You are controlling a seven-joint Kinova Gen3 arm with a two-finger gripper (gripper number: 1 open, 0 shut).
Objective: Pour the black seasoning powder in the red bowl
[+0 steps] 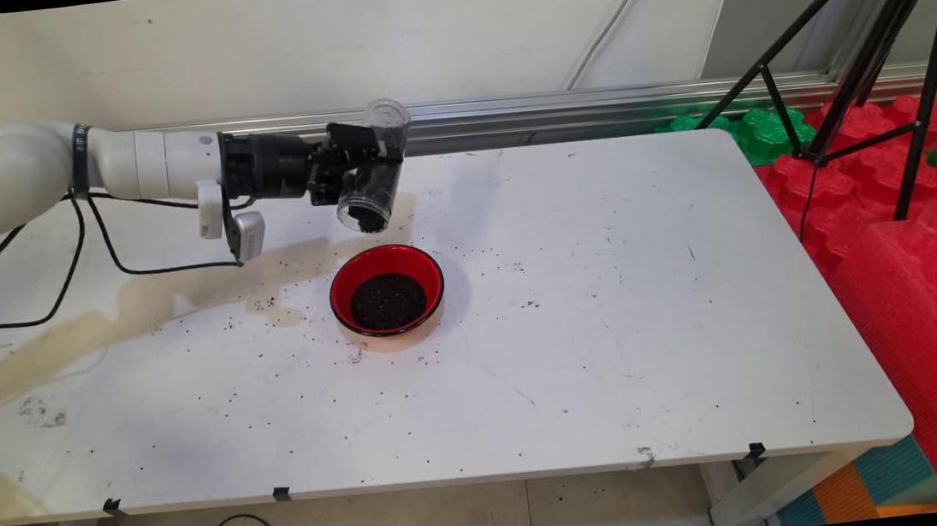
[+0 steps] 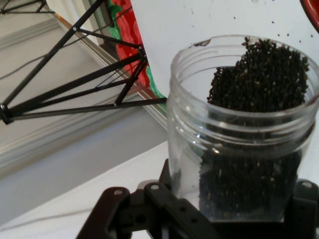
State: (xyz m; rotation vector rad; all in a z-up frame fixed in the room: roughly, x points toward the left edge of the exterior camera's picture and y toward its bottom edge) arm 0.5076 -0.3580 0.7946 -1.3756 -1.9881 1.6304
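My gripper [image 1: 363, 170] is shut on a clear plastic jar [image 1: 374, 177], held above the table and tipped so its open mouth points down and forward. Small black seeds fill the lower side of the jar [image 2: 239, 139] up to its threaded rim. Just below and in front of the jar's mouth stands a red bowl [image 1: 386, 290] with a black rim, holding a mound of the same black seeds. The jar hangs clear of the bowl, not touching it. A sliver of the bowl's red rim [image 2: 314, 10] shows at the top right of the hand view.
Loose seeds and the arm's brownish shadow [image 1: 138, 308] lie on the white table [image 1: 612, 326] around the bowl. A black tripod [image 1: 870, 61] and red and green foam blocks [image 1: 902, 213] stand beyond the table's right edge. Black cables [image 1: 89, 248] hang under the arm.
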